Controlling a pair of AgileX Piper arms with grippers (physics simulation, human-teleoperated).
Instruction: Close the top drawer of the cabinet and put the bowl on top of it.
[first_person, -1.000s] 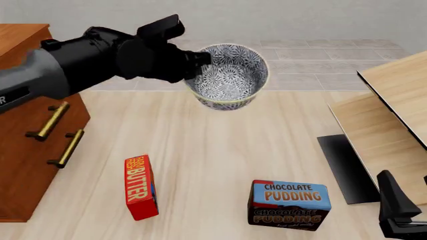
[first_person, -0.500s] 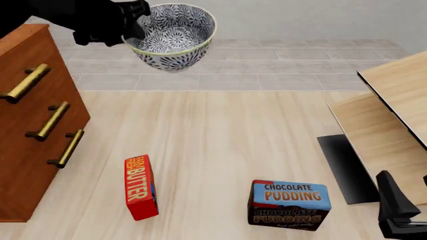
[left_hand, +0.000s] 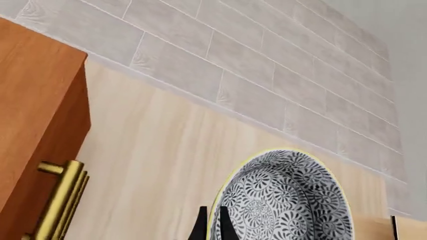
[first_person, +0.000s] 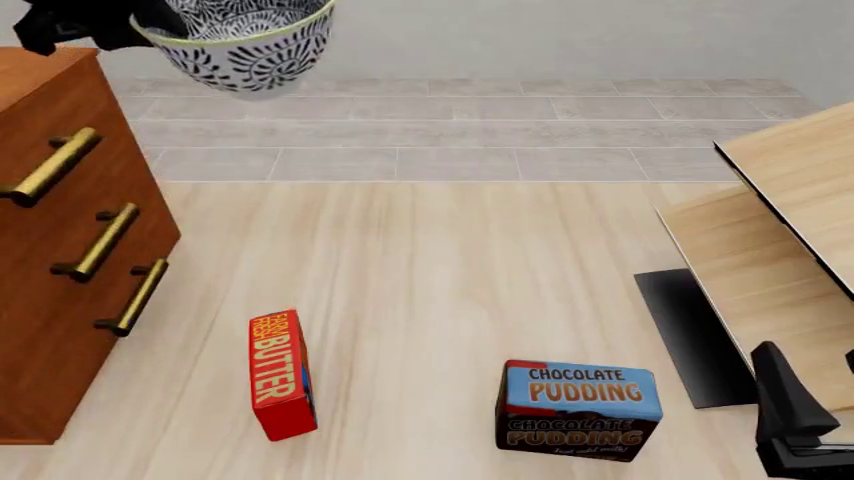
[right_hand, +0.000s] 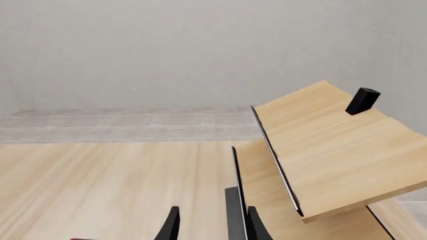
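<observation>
Now higher, bowl (first_person: 247, 45) nearer cabinet (first_person: 60, 250)

1. From the front view we look forward and down from above the arms' side, seeing the whole surface (first_person: 441, 260), the cabinet (first_person: 54, 300) at the left edge, the pale furniture (first_person: 787, 230) at the right, and tiled floor beyond.
2. From the left wrist view we look steeply down from high up; the bowl (left_hand: 283, 200) fills the lower middle, close to the lens, with the cabinet's corner (left_hand: 33, 110) at left. Bowl, cabinet and floor are shared with the front view.
3. From the right wrist view we sit low, looking nearly level across the surface (right_hand: 100, 185) toward the wall, the pale furniture (right_hand: 333, 150) close at right, shared with the front view.
</observation>
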